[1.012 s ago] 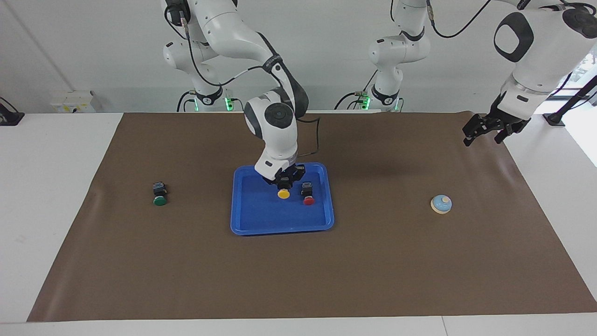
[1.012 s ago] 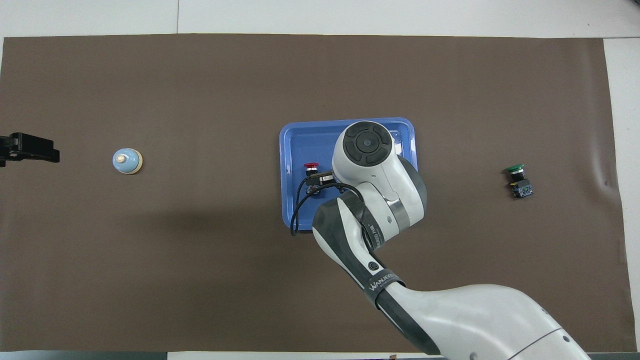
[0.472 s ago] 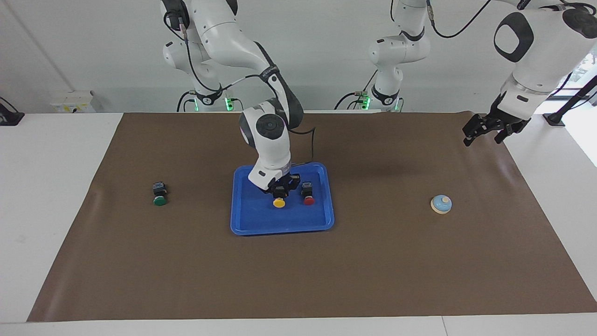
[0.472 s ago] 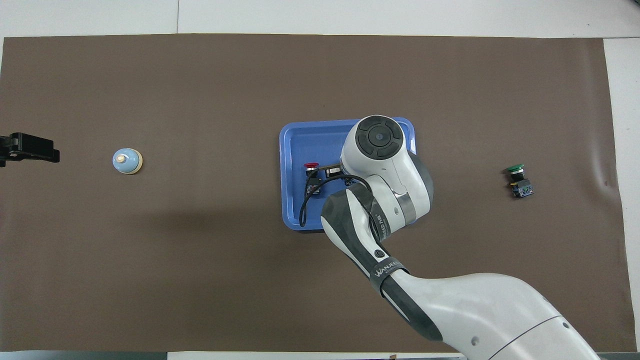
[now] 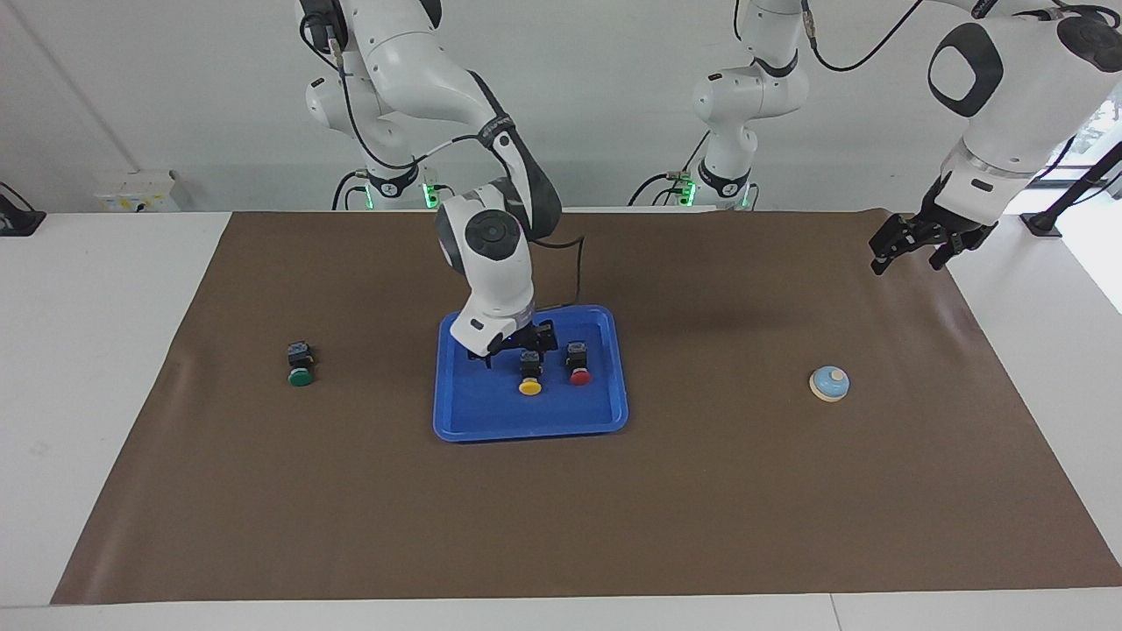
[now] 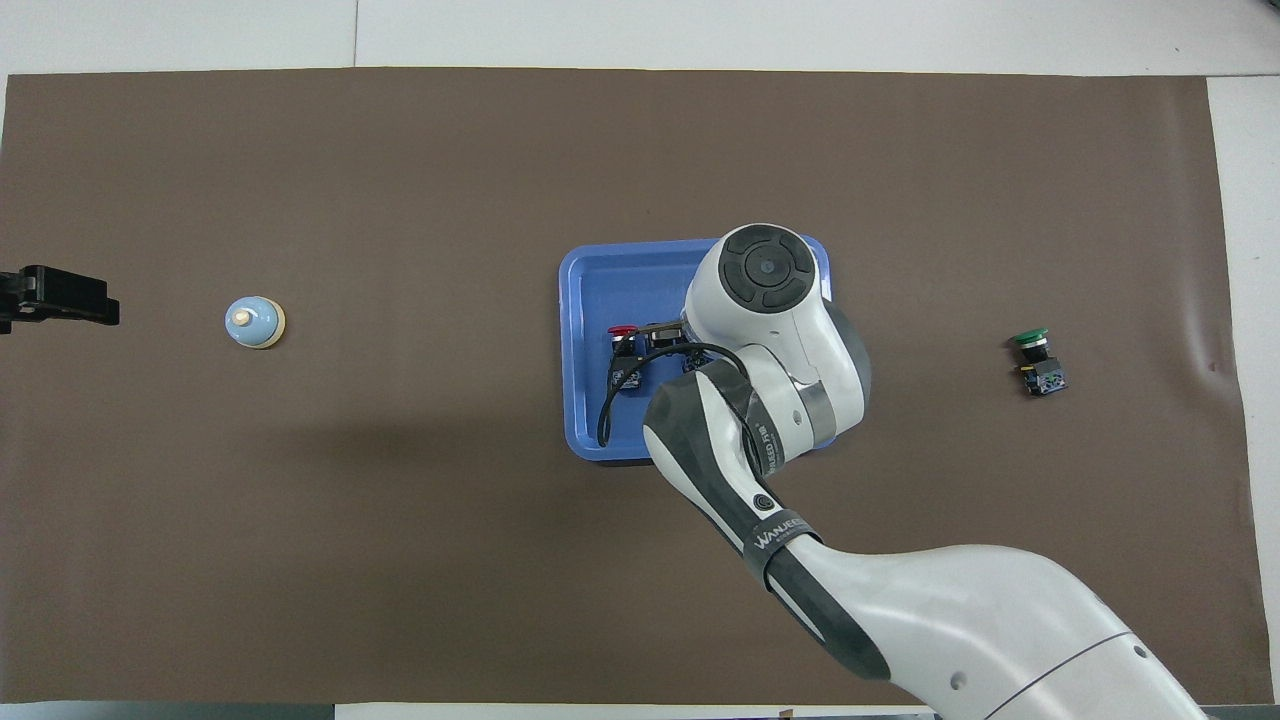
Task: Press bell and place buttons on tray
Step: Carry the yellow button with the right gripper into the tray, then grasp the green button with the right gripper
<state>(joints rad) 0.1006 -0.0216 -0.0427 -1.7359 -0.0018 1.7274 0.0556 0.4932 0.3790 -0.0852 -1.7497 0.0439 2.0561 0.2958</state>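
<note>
The bright-blue tray [image 5: 530,431] lies mid-table and also shows in the overhead view [image 6: 575,300]. The yellow button [image 5: 529,383] and the red button [image 5: 578,368] lie side by side in it. In the overhead view the red button [image 6: 622,333] shows and the yellow one is hidden under the arm. My right gripper [image 5: 517,344] is open and empty, just over the yellow button's black body. The green button [image 5: 300,368] lies on the mat toward the right arm's end [image 6: 1035,355]. The bell [image 5: 829,383] stands toward the left arm's end [image 6: 254,322]. My left gripper [image 5: 907,261] waits open over the mat's edge.
A brown mat [image 5: 701,526] covers the table, with white table [image 5: 88,350] around it. The right arm's forearm and cable hang over the tray's half nearer the robots [image 6: 760,400].
The right gripper has let go of the yellow button, which now lies on the tray. It has opened and shifted slightly toward the right arm's end. The left arm has not moved.
</note>
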